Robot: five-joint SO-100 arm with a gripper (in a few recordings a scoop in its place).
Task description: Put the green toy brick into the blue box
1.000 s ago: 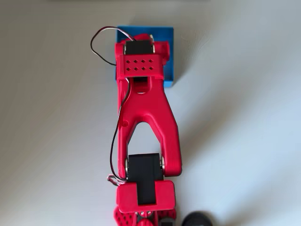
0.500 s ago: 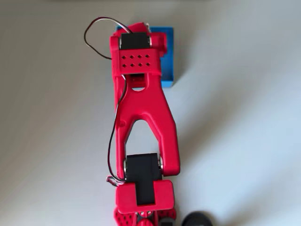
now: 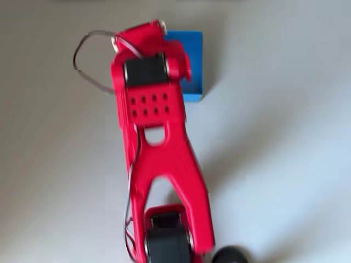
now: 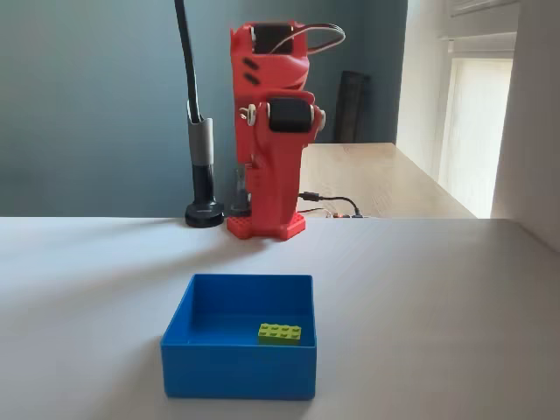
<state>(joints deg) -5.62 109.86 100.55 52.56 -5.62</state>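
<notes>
The arm (image 4: 271, 131) had raised its gripper; the green toy brick (image 4: 279, 332) lay inside the blue box (image 4: 179, 363), so the task looked done; I could not tell the gripper's opening

Green toy brick (image 4: 279, 332) lies flat, studs up, on the floor of the blue box (image 4: 238, 372), toward its right wall. Box sits on white bench (image 4: 437, 306), near front. Red arm (image 4: 273, 131) reaching out over the box's edge, gripper raised; black lamp post (image 4: 201, 166) beside it.
</notes>
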